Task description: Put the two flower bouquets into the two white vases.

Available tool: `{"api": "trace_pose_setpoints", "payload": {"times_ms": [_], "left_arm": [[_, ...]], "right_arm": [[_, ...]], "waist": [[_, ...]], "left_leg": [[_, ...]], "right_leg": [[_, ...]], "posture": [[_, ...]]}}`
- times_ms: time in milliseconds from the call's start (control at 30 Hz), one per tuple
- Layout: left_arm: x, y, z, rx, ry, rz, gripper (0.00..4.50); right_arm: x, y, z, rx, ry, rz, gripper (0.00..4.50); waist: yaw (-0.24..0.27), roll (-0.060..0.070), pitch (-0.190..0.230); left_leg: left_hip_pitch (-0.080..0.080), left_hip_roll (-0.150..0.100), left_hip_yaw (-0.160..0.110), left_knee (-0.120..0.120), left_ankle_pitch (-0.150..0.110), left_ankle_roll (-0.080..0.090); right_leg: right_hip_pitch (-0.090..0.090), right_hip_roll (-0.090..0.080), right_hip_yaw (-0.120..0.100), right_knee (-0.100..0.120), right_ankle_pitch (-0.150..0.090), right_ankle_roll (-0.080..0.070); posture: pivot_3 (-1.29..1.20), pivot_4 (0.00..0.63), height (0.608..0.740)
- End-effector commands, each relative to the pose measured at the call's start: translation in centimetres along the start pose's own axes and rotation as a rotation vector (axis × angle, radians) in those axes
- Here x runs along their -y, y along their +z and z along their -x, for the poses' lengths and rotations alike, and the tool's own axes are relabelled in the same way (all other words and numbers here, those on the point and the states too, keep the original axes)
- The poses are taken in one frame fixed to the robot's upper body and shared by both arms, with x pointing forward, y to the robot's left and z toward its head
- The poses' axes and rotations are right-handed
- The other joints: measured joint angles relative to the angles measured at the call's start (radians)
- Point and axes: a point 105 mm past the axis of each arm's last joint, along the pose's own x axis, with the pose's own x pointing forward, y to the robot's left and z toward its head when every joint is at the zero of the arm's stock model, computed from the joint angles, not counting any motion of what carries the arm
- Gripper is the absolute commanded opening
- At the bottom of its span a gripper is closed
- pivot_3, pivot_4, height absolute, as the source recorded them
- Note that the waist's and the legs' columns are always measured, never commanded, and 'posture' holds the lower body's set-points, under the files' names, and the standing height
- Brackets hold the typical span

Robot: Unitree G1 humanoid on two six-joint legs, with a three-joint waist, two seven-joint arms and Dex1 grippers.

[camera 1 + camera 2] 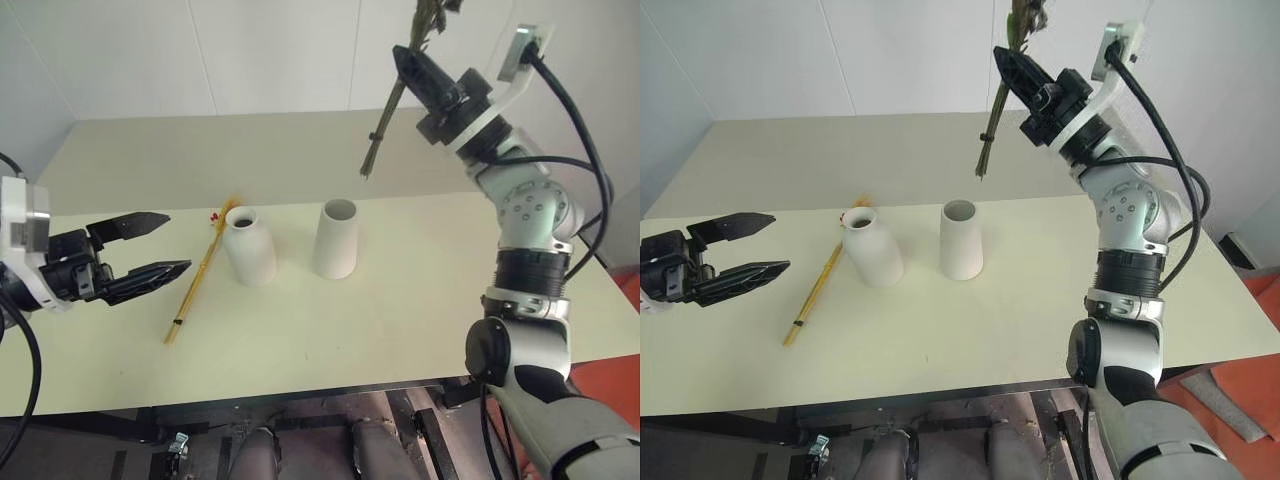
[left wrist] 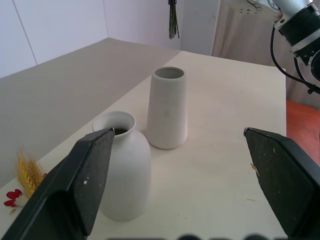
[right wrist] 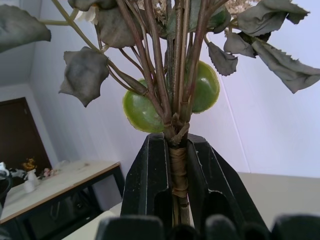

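Right gripper (image 1: 412, 57) raised high above the far side of the table (image 1: 400, 300), fingers clamped together on the dark stem of the bushy bouquet (image 1: 385, 125). Stem bundle hanging down and tilted, its cut end in the air well above the table, behind and above the wide-mouthed vase (image 1: 337, 238). Seen from the right wrist: brown stems bound with a wrap between the two black fingers (image 3: 145, 180), grey-green serrated leaves and two round green discs above. Blooms cut off by the frame's top edge.

Left gripper (image 1: 150, 245) level over the near left of the table, fingers spread wide, holding nothing, touching nothing.

Wide-mouthed vase upright mid-table, matte white, tapered. Bottle vase (image 1: 248, 245) upright just beside it on the left, round-shouldered, narrow neck, apart from it.

Slim bouquet (image 1: 195, 285) flat on the table, yellow-orange stems, wheat plumes and red flowers at the far end beside the bottle vase.

No readable writing or labels.
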Motion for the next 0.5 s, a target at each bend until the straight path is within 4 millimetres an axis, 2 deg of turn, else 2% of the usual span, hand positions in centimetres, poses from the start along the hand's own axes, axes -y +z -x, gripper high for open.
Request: {"api": "trace_pose_setpoints", "payload": {"times_ms": [33, 200, 333, 500], "left_arm": [[0.4, 1.3, 0.0, 0.005, -0.006, -0.054, 4.50], [0.4, 1.3, 0.1, 0.003, 0.005, -0.060, 4.50], [0.5, 1.3, 0.0, 0.003, 0.010, -0.064, 4.50], [0.6, 1.3, 0.2, -0.001, 0.018, -0.068, 4.50]], "right_arm": [[-1.6, 0.2, -0.4, 0.009, 0.072, 0.019, 0.22], [-2.4, -1.6, -1.1, -0.019, 0.091, 0.031, 0.22], [-2.1, -3.1, -1.4, -0.051, 0.078, 0.047, 0.22], [-1.3, -5.3, -0.9, -0.104, 0.057, 0.073, 0.22]], "waist": [[0.000, 0.000, 0.000], [-0.001, 0.000, 0.000], [0.000, 0.000, 0.000], [0.001, 0.000, 0.000]], "left_leg": [[0.000, 0.000, 0.000, 0.000, 0.000, 0.000], [0.000, 0.000, 0.000, 0.000, 0.000, 0.000], [0.000, 0.000, 0.000, 0.000, 0.000, 0.000], [0.000, 0.000, 0.000, 0.000, 0.000, 0.000]], "right_leg": [[0.000, 0.000, 0.000, 0.000, 0.000, 0.000], [-0.001, 0.000, 0.000, 0.000, 0.000, 0.000], [-0.001, 0.000, 0.000, 0.000, 0.000, 0.000], [-0.001, 0.000, 0.000, 0.000, 0.000, 0.000]], "posture": [[0.00, 0.150, 0.740], [0.00, 0.150, 0.740], [0.00, 0.150, 0.740], [0.00, 0.150, 0.740]]}}
